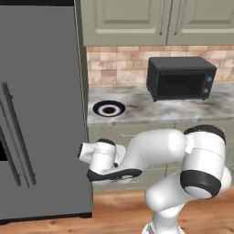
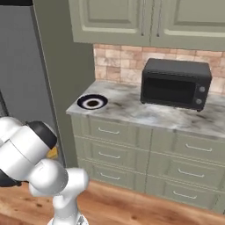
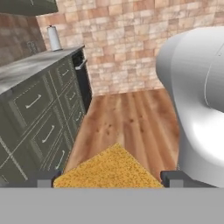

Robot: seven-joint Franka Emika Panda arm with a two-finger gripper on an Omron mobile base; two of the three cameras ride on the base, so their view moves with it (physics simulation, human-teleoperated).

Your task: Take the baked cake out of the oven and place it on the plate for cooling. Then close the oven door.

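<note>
A marble-patterned counter (image 1: 151, 109) runs across the far side, under pale green upper cabinets (image 1: 155, 20) and a brick backsplash (image 1: 119, 64). The plate (image 1: 109, 109) lies flat toward the counter's left end, well apart from the small black toaster oven (image 1: 180, 77) standing to the right against the wall. A tall grey refrigerator (image 1: 41, 114) fills the left. Nearer, the white arm (image 1: 155, 157) bends leftward in front of the green drawers (image 1: 132, 132), above wooden floor (image 1: 119, 210)
</note>
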